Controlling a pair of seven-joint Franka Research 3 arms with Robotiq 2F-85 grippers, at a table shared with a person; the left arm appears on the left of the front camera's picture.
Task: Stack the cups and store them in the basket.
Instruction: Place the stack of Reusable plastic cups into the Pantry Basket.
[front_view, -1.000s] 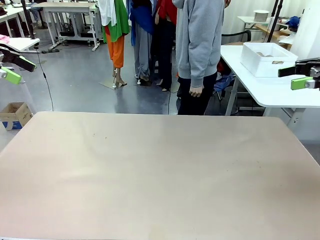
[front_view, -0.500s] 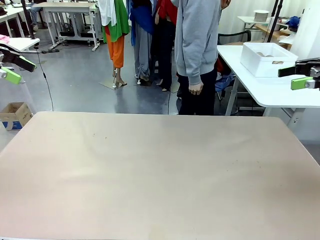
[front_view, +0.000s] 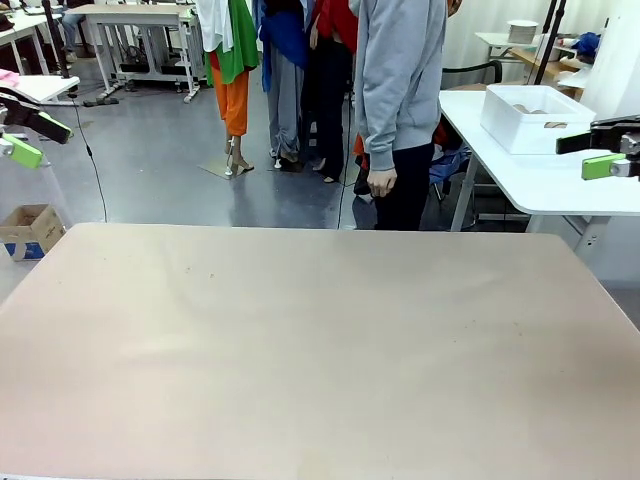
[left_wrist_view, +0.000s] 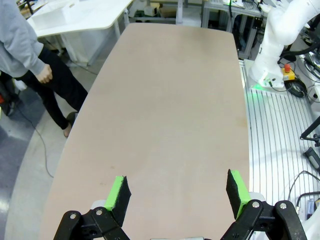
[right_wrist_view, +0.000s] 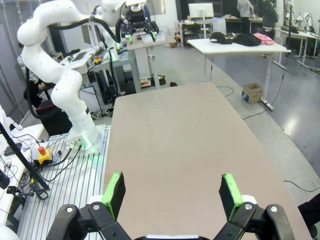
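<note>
- The work table (front_view: 320, 340) lies bare in front of the robot, with no cups on it
- The basket (front_view: 535, 120) sits on a white side table (front_view: 540, 180) beyond the work table's far right corner, well away from the work surface; something tan shows inside it, probably the cups (front_view: 530, 108), though too small to tell how many or how they lie
- The left gripper (left_wrist_view: 177, 192) hangs above the table's left end, jaws spread wide and holding nothing
- The right gripper (right_wrist_view: 170, 195) hangs above the right end, likewise wide apart and empty
- A person (front_view: 400, 90) in a grey hoodie stands at the far side, one hand (front_view: 380, 183) hanging loose, close to the side table
- The basket lies off to the robot's right, so the right arm is much the nearer; still, I judge it beyond easy reach, and the person is best placed to bring it over
</note>
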